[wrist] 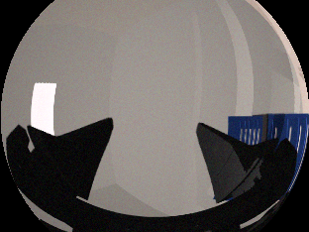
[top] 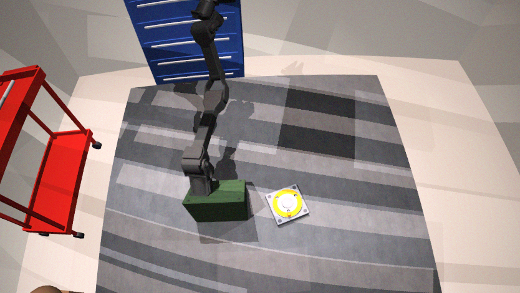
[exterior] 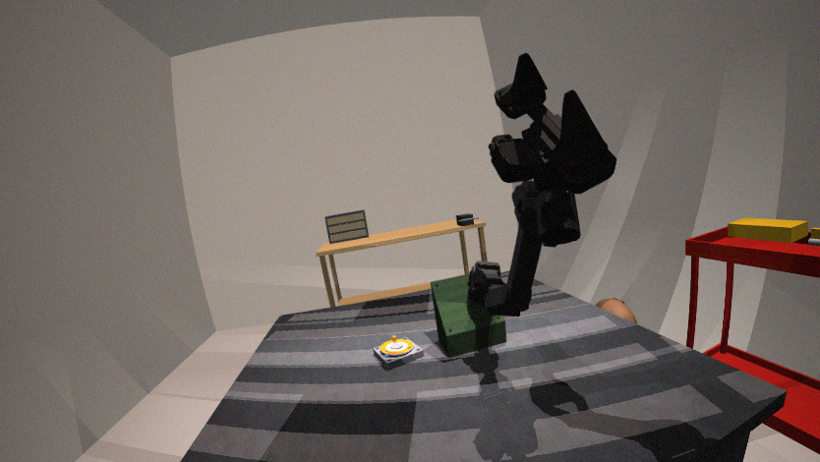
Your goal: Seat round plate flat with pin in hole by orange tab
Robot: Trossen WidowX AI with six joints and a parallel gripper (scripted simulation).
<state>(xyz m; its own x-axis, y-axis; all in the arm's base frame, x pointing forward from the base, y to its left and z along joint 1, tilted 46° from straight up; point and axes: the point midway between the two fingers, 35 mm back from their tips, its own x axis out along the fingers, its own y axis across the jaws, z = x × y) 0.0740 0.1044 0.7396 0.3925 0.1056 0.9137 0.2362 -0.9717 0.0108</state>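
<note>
The round plate [top: 276, 209] [exterior: 408, 346], a yellow ring around a white middle, sits on the square grey base [top: 284, 220] [exterior: 395, 361]. Its orange tab [top: 288, 214] [exterior: 393, 338] points toward the bottom edge in the top view and lies on the far side in the exterior view. Small dark holes show in the plate, one beside the tab. The pin cannot be made out, and the plate's tilt is too small to judge surely. My gripper [exterior: 547, 73] [wrist: 155, 125] is open and empty, raised high and well away from the plate, touching nothing.
The arm stands on a green block [top: 222, 211] [exterior: 473, 338] beside the base. A blue drawer cabinet [top: 196, 50] [wrist: 238, 124] stands beyond the table's edge. A red cart [top: 60, 178] [exterior: 745, 255] and a wooden bench [exterior: 401, 235] stand off the table.
</note>
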